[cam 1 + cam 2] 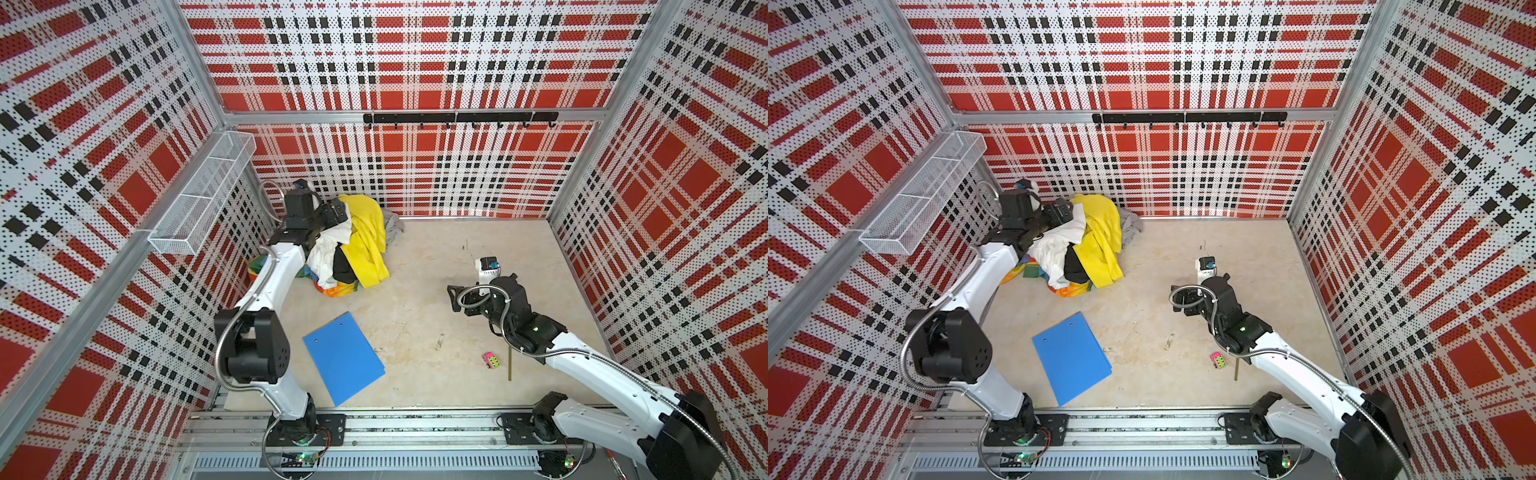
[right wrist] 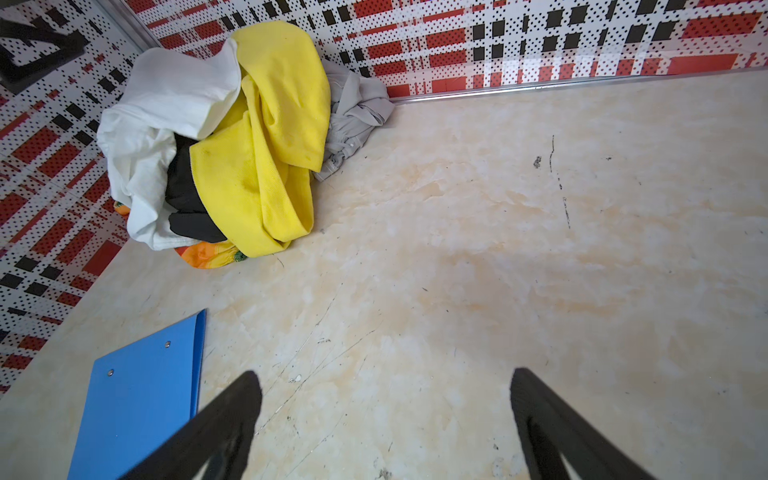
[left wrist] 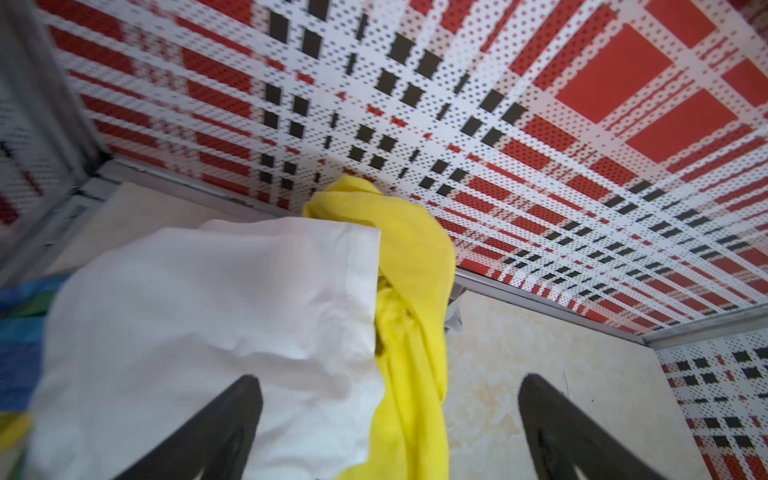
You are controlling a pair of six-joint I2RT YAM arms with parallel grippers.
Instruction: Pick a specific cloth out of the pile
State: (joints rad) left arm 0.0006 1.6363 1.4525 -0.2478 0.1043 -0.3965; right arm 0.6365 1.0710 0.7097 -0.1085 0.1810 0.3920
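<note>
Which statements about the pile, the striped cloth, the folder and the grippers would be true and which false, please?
1. The cloth with rainbow stripes lies mostly buried under the pile. True.
2. The left gripper is shut on a garment. False: its jaws stand wide open.
3. The right gripper is open above bare table. True.
4. The blue folder lies on top of the pile. False: it lies flat on the table, apart from it.

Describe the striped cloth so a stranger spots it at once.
Look to the far left corner, where the pile sits. The cloth pokes out from under its near edge. It alone is striped orange, green and blue; the yellow garment, white shirt and black garment on top are unstriped.
</note>
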